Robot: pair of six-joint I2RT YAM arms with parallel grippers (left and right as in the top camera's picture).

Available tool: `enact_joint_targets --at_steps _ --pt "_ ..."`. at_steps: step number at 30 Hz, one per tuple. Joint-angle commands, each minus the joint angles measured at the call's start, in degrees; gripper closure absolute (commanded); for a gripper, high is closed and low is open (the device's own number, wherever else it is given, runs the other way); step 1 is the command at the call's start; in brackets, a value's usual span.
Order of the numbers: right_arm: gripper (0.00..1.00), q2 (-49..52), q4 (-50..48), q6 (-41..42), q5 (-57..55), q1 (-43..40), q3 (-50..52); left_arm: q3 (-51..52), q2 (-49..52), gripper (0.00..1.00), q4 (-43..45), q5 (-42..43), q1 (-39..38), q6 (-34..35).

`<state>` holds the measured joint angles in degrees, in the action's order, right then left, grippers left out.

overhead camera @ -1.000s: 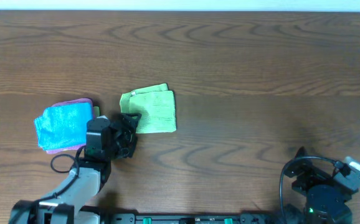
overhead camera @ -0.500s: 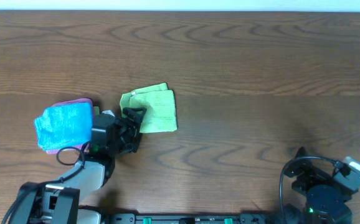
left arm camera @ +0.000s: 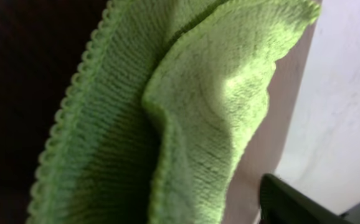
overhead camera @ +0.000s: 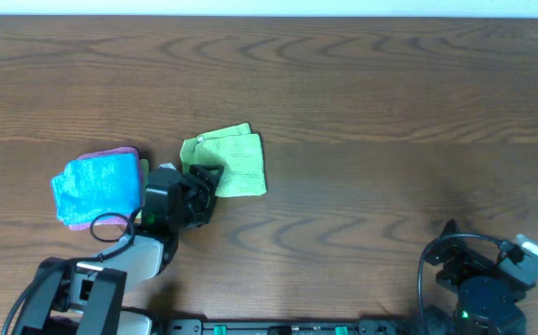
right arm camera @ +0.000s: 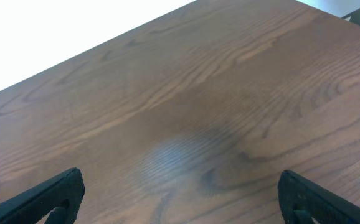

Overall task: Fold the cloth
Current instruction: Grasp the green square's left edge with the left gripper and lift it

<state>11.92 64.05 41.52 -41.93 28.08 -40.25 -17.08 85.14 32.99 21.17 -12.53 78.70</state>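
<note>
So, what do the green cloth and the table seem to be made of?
The green cloth looks like soft, matte microfibre or terry: fine fuzzy pile and a stitched scalloped hem. The table looks like dark wood or wood-look laminate with a slight sheen: flowing grain lines, a pale reflection.

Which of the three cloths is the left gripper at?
The lime-green cloth, lying alone right of the others; the left gripper is at its left edge. The blue cloth lies on the pink cloth.
</note>
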Motion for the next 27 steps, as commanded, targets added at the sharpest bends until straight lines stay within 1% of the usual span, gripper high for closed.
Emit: enact_joint_targets --at_steps 1,3,6,9,10,12,13,15,18,23,27 --pt "0.01 -0.13 0.04 0.66 -0.70 -0.42 0.13 2.14 2.97 0.33 -3.15 -4.85 -0.79 -1.60" --pt "0.01 -0.13 0.07 0.66 -0.70 -0.42 0.13 2.16 2.99 0.46 -3.23 -5.35 -0.79 -1.77" --pt "0.01 -0.13 0.04 0.66 -0.70 -0.42 0.13 2.16 3.02 0.59 -3.30 -5.99 -0.79 -2.01" --pt "0.01 -0.13 0.07 0.66 -0.70 -0.42 0.13 2.16 3.15 0.76 -4.13 -6.58 -0.79 -2.01" --pt "0.01 -0.13 0.07 0.66 -0.70 -0.42 0.13 2.14 3.26 0.79 -4.33 -6.62 -0.79 -2.03" --pt "0.01 -0.13 0.07 0.66 -0.70 -0.42 0.13 2.16 3.61 0.93 -4.50 -6.62 -0.79 -2.08" --pt "0.01 -0.13 0.04 0.66 -0.72 -0.42 0.13 2.16 3.69 0.94 -4.48 -6.58 -0.79 -2.12" --pt "0.01 -0.13 0.07 0.66 -0.70 -0.42 0.13 2.14 3.72 0.94 -3.78 -6.08 -0.79 -3.67" --pt "0.01 -0.13 0.04 0.66 -0.70 -0.42 0.13 2.05 3.72 0.94 -1.55 -4.04 -0.79 -8.26" --pt "0.01 -0.13 0.04 0.66 -0.70 -0.42 0.13 0.70 3.65 0.94 -1.42 0.04 -0.79 -12.09" --pt "0.01 -0.13 0.04 0.66 -0.70 -0.42 0.13 -1.05 3.28 0.94 -1.44 3.23 -0.76 -13.64"
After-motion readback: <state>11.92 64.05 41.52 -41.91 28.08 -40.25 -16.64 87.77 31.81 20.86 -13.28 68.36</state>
